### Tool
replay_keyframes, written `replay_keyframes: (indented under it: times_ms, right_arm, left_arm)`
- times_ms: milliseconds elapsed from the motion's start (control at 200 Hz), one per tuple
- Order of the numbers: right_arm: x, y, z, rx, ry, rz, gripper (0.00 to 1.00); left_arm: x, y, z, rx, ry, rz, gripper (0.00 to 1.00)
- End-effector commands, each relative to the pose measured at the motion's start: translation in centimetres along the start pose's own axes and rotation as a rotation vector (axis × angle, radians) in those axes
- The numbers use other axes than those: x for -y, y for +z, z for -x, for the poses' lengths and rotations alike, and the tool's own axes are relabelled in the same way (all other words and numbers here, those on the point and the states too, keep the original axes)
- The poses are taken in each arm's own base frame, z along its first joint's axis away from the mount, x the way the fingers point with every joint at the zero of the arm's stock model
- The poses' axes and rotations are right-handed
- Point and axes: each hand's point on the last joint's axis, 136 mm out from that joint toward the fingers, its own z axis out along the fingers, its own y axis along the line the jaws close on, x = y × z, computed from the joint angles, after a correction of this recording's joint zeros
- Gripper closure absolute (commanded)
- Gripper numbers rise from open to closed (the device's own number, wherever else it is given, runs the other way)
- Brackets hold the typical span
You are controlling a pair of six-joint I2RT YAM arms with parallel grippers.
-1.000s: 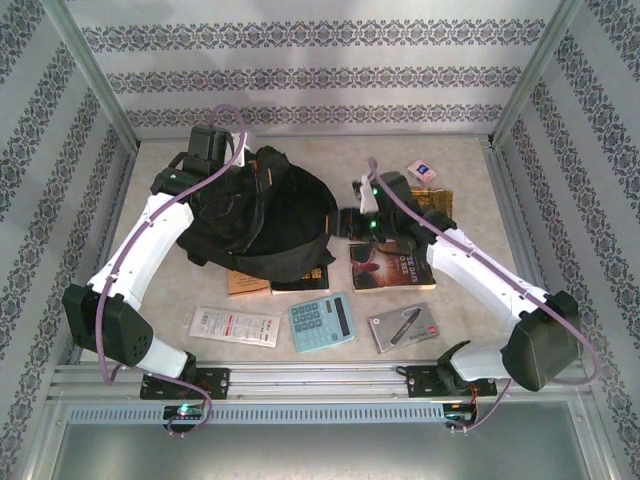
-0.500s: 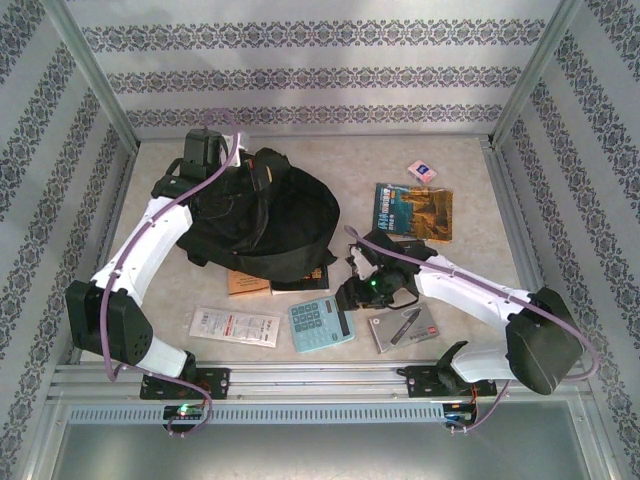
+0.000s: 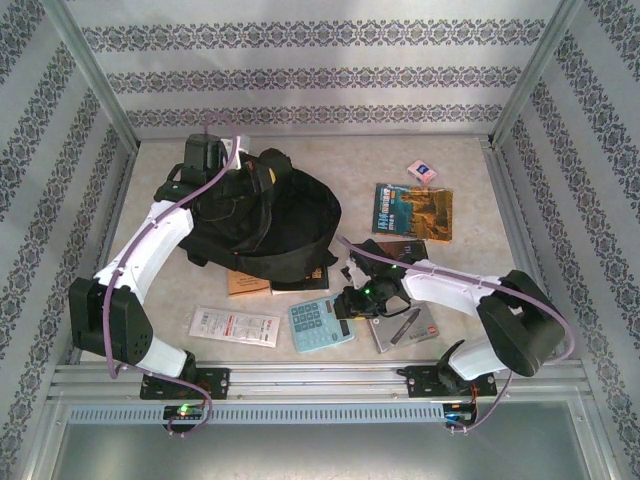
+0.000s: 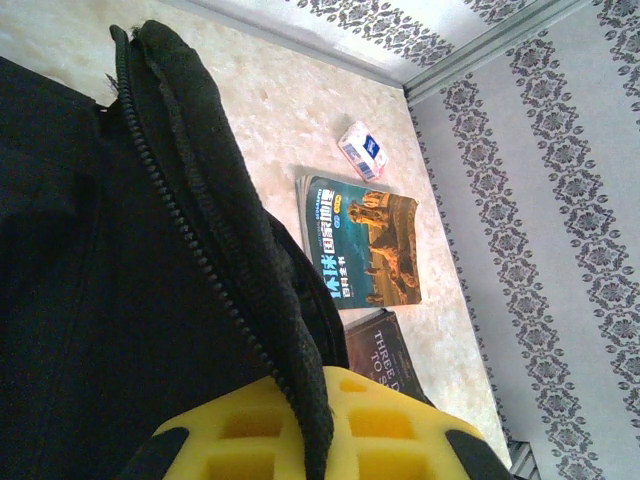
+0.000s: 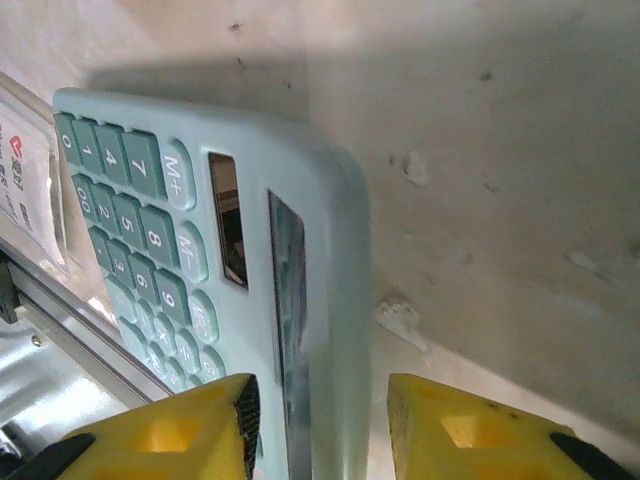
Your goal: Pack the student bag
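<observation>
The student bag (image 3: 275,225) slumps on the far-left part of the table (image 3: 470,155), its zippered rim pinched between the closed yellow fingers of the left gripper (image 4: 315,435). Near the table's near edge, the right gripper (image 5: 320,425) stands partly parted, astride the side edge of the turquoise calculator (image 5: 140,220).

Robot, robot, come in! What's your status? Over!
Left gripper shut on the student bag at its zipper edge. Right gripper open, fingers astride the edge of the calculator. Books half under the bag's near side.
</observation>
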Motion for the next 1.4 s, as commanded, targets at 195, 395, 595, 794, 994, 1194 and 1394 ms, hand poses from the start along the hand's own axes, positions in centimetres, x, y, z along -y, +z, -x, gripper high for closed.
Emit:
replay_keyframes:
  times_ms: [195, 395, 595, 794, 994, 1194, 1394]
  right_arm:
    - [-0.4, -0.2, -0.9, 0.001, -0.012, 0.026, 0.86]
    - [-2.9, -4.9, -0.5, 0.103, -0.029, 0.091, 0.88]
    - [-6.6, -12.4, 2.5, 0.286, -0.011, 0.253, 0.88]
    - [-8.7, -19.9, 7.7, 0.502, 0.065, 0.3, 0.9]
    - [-9.0, -21.7, 14.5, 0.572, 0.238, 0.227, 0.92]
    - [-7.8, -19.8, 20.7, 0.53, 0.33, 0.025, 0.92]
    - [-11.2, -15.0, 24.3, 0.402, 0.252, 0.037, 0.88]
  left_arm:
    - [2.4, -2.1, 2.6, 0.095, 0.039, -0.081, 1.0]
    - [2.2, -2.1, 2.9, 0.098, 0.027, -0.077, 1.0]
    - [2.9, -2.8, 3.8, 0.114, 0.034, -0.071, 1.0]
    - [3.6, -3.4, 4.5, 0.116, 0.04, -0.066, 1.0]
    - [4.6, -3.8, 5.4, 0.115, 0.044, -0.075, 1.0]
    - [5.3, -3.7, 5.8, 0.106, 0.035, -0.1, 1.0]
    - [5.9, -3.3, 6.0, 0.096, 0.019, -0.14, 1.0]
